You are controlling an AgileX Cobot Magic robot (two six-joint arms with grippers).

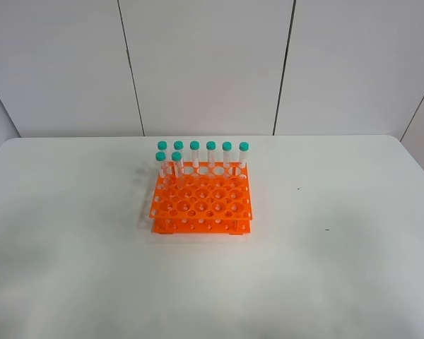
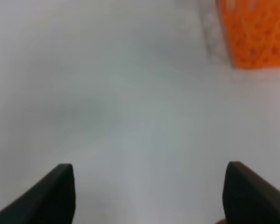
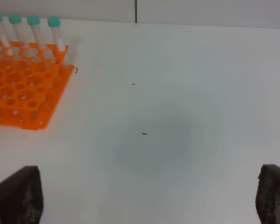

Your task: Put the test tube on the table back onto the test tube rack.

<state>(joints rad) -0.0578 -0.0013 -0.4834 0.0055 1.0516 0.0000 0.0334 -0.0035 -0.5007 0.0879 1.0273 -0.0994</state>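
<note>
The orange test tube rack (image 1: 201, 201) stands mid-table on the white table (image 1: 339, 275). Several teal-capped tubes (image 1: 210, 155) stand upright in its back rows. I see no tube lying on the table in any view. Neither gripper shows in the exterior view. In the left wrist view my left gripper (image 2: 149, 191) is open and empty over bare table, with a blurred corner of the rack (image 2: 256, 32) ahead. In the right wrist view my right gripper (image 3: 147, 196) is open and empty, well apart from the rack (image 3: 23, 93), where three tubes and part of another (image 3: 35, 30) show.
White wall panels rise behind the table's far edge (image 1: 198, 136). A few tiny dark specks (image 3: 143, 134) mark the tabletop right of the rack.
</note>
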